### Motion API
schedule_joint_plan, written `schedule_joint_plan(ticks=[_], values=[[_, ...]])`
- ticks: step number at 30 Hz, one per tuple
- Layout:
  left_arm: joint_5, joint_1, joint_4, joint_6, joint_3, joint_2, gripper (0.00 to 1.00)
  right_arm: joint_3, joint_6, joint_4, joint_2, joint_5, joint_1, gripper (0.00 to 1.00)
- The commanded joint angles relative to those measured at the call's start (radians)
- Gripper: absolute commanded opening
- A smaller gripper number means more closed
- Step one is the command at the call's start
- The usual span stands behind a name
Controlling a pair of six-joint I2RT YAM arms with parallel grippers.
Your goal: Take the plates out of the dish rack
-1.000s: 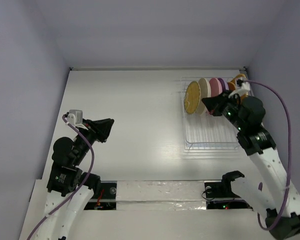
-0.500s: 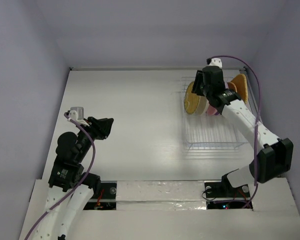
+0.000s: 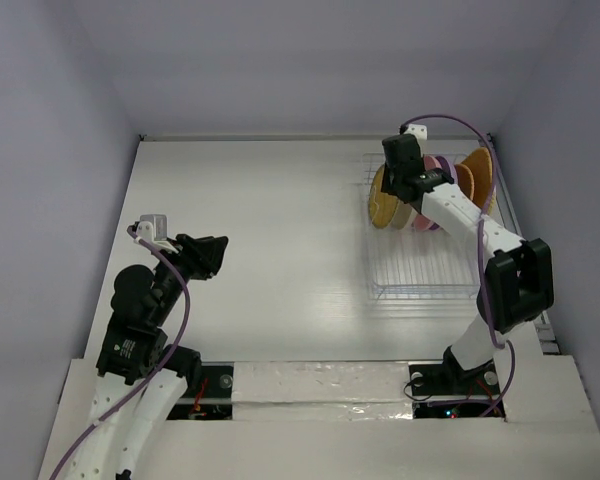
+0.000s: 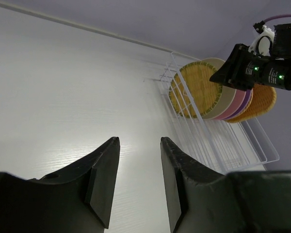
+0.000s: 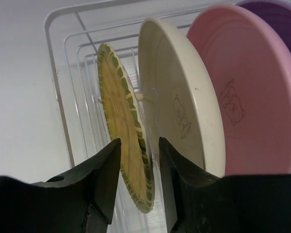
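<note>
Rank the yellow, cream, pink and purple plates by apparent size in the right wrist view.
1. pink plate: most area showing.
2. cream plate.
3. yellow plate, nearly edge-on.
4. purple plate, only a corner shows.
Overlap and cropping hide true sizes; they may be alike.

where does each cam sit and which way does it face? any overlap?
Top external: above and behind the bases, looking down on the table; left arm and right arm show.
Left wrist: low over the table, facing the rack and right arm; left gripper open at bottom.
Right wrist: at the rack, facing the yellow plate edge-on; right gripper open astride its rim.
Shared: all three see the rack and yellow plate.
</note>
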Motion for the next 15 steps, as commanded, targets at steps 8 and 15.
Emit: schedule_joint_plan(ticks=[8, 15], values=[[0.003, 0.003, 0.033, -0.008, 0.006, -0.009, 0.38, 0.067, -0.043, 0.005, 0.007, 0.064, 0.001, 0.20], [0.003, 0.013, 0.036, -0.015, 0.004, -0.001, 0.39, 0.095, -0.098, -0.027, -0.071, 0.069, 0.001, 0.00]])
